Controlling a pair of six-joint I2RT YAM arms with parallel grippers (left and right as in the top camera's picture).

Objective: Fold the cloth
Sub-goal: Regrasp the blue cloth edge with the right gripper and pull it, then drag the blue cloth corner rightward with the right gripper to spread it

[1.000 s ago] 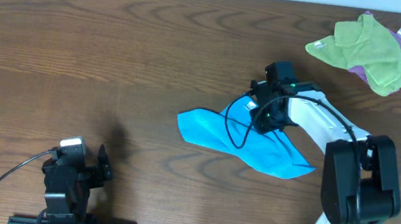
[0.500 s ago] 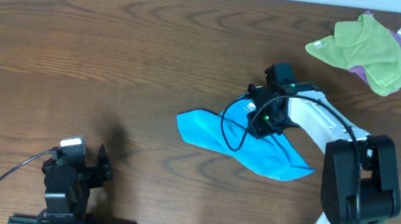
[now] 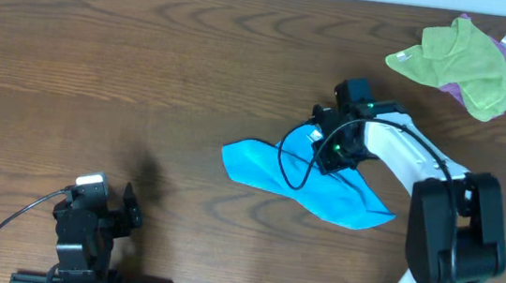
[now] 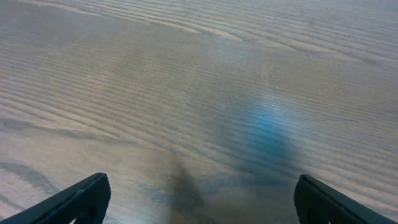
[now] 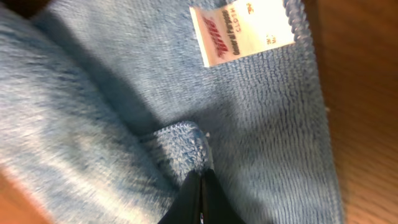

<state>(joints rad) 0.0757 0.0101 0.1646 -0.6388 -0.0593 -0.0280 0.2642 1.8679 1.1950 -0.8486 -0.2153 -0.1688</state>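
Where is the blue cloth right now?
In the overhead view, the blue cloth lies right of the middle of the table, pinched by the right end effector, well below-left of the yellow-green cloth.

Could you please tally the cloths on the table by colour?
sky-blue cloth: 1
yellow-green cloth: 1
purple cloth, mostly hidden under the yellow-green one: 1
Total: 3

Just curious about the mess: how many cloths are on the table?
3: blue cloth in the middle, pinched by the right claw; green cloth far right; purple cloth peeking from under it, mostly hidden.
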